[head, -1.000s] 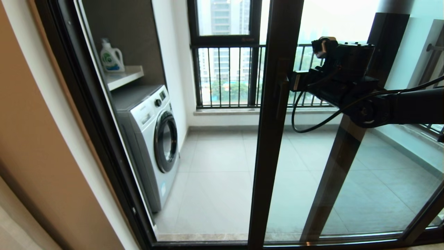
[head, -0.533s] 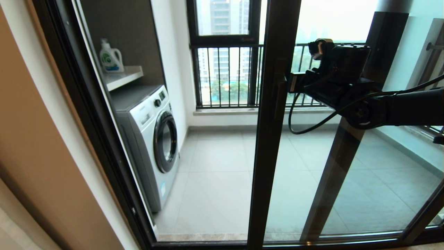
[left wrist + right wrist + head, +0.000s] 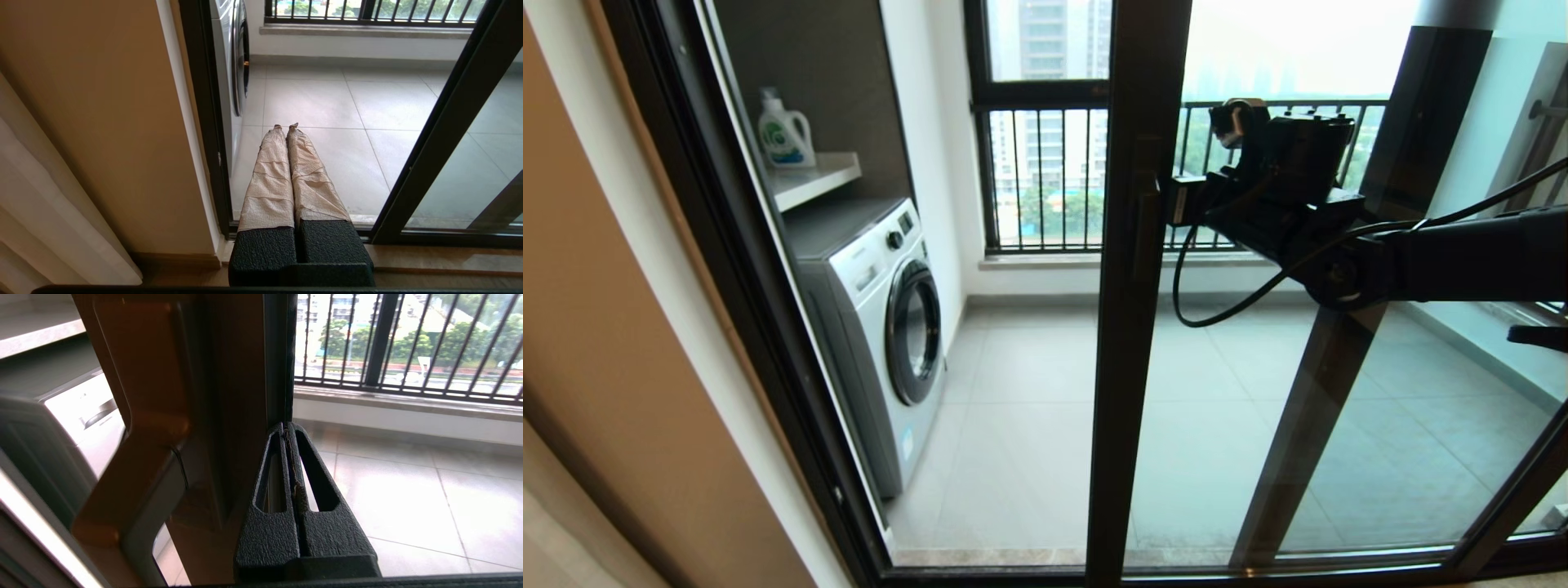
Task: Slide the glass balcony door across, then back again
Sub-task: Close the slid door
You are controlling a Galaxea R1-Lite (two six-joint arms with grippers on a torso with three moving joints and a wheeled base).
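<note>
The glass balcony door [image 3: 1129,343] stands partly across the opening, its dark upright near the middle of the head view. Its short bar handle [image 3: 1147,219] is on that upright. My right gripper [image 3: 1178,201] is shut on nothing, its tips touching the upright on the glass side, just right of the handle. The right wrist view shows the right gripper [image 3: 285,426] with its tips against the upright [image 3: 239,375], the handle [image 3: 141,396] beside it. My left gripper [image 3: 286,126] is held in front of the door opening, its tape-wrapped fingers [image 3: 273,171] shut and empty.
A white washing machine [image 3: 882,327] stands at the left of the balcony under a shelf [image 3: 817,181] holding a detergent bottle [image 3: 784,135]. Behind is a barred window [image 3: 1054,180]. Another dark upright [image 3: 1339,367] crosses behind the glass. A beige wall [image 3: 596,327] bounds the left.
The door's upright and my right gripper have both moved left together, narrowing the open gap beside the washing machine. The left arm has not moved.
</note>
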